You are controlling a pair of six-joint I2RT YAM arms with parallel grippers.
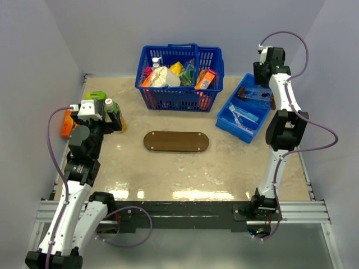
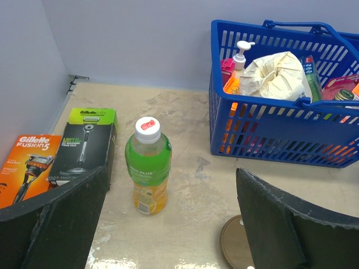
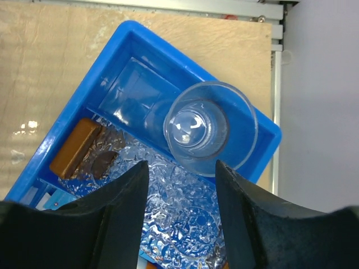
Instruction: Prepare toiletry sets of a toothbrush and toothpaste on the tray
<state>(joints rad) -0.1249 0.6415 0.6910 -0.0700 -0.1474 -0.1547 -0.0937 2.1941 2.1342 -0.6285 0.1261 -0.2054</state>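
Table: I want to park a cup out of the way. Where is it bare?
Bare: table between tray and rail, and between bottle and basket. Crowded: basket, bin, razor boxes by the left wall.

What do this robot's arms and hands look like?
Both the left arm and right arm have white links with black joints, each trailed by a looping purple cable. The left hand and right hand have broad matte-black fingers. No markings visible.

Left fingers [image 2: 56, 224] spread, right fingers [image 3: 112, 224] spread
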